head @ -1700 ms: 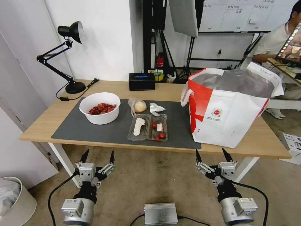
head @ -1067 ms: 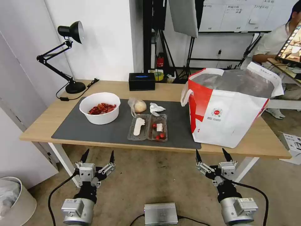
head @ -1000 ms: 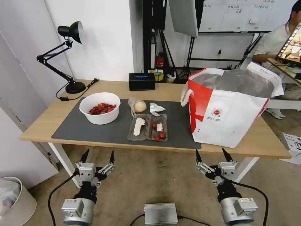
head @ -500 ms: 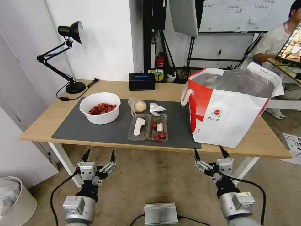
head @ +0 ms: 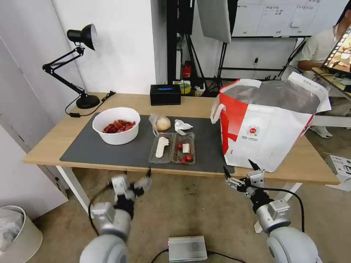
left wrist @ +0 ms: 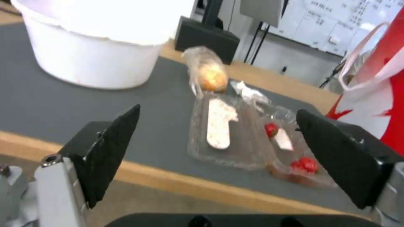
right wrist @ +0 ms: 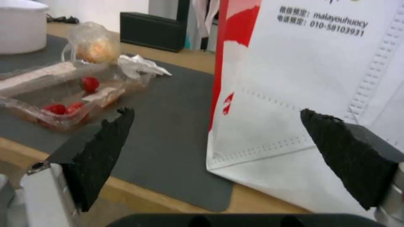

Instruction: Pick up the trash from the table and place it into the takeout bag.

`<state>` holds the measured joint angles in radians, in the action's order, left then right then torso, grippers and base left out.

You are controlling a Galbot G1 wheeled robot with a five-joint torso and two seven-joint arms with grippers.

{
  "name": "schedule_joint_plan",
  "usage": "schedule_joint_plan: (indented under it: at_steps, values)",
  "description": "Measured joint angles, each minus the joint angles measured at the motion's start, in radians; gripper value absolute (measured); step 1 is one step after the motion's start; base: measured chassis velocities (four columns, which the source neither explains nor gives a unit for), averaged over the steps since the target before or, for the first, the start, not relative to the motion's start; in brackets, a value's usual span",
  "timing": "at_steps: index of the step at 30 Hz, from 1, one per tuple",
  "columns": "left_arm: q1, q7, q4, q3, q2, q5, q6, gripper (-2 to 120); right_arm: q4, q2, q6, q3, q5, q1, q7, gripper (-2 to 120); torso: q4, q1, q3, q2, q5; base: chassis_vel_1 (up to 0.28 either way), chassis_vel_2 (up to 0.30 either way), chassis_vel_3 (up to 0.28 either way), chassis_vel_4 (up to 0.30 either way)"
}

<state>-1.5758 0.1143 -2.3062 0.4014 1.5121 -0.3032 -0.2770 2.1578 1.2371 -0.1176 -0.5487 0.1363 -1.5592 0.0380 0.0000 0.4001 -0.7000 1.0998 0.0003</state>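
Note:
On the table's [head: 47, 146] dark grey mat [head: 87, 149] lies the trash: a white bowl of red scraps [head: 116, 125], a clear bag with a tan bun [head: 161, 123], a crumpled tissue [head: 181, 126] and a clear clamshell tray with tomatoes [head: 172, 148]. The takeout bag [head: 267, 124] stands open at the right. My left gripper [head: 137, 179] hangs open before the front edge, facing the tray [left wrist: 235, 138]. My right gripper [head: 237, 166] is open just before the bag's lower front corner [right wrist: 315, 78].
A black rectangular box [head: 165, 94] sits at the table's back edge and a black desk lamp [head: 78, 65] at the back left. A white bin [head: 16, 233] stands on the floor at the left. A person sits behind the bag at the far right.
Both arms have moved toward the table's front edge. The left gripper swung up and right toward the tray; the right moved toward the bag's corner.

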Motion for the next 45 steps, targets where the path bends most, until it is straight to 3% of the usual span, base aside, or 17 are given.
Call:
schedule_joint_plan:
  at_steps: [18, 30, 45]
  values:
    - [-0.007, 0.007, -0.014, 0.008, -0.005, -0.044, -0.017, 100, 0.000, 0.006, 0.003, 0.007, 0.001, -0.003, 0.017, 100, -0.0001, 0.000, 0.000, 0.000, -0.0004, 0.000, 0.000, 0.000, 0.000]
    - [0.022, 0.114, -0.001, -0.005, -0.010, -0.305, -0.128, 100, 0.005, 0.005, 0.003, 0.012, 0.001, -0.004, 0.026, 100, -0.0001, 0.000, 0.000, 0.000, -0.0004, 0.000, 0.000, 0.000, 0.000]
    - [0.068, 0.219, 0.016, 0.001, -0.005, -0.565, -0.170, 100, -0.013, 0.004, 0.003, 0.031, 0.002, 0.006, 0.026, 100, 0.0000, 0.000, 0.000, 0.000, -0.0004, 0.000, 0.000, 0.000, 0.000]
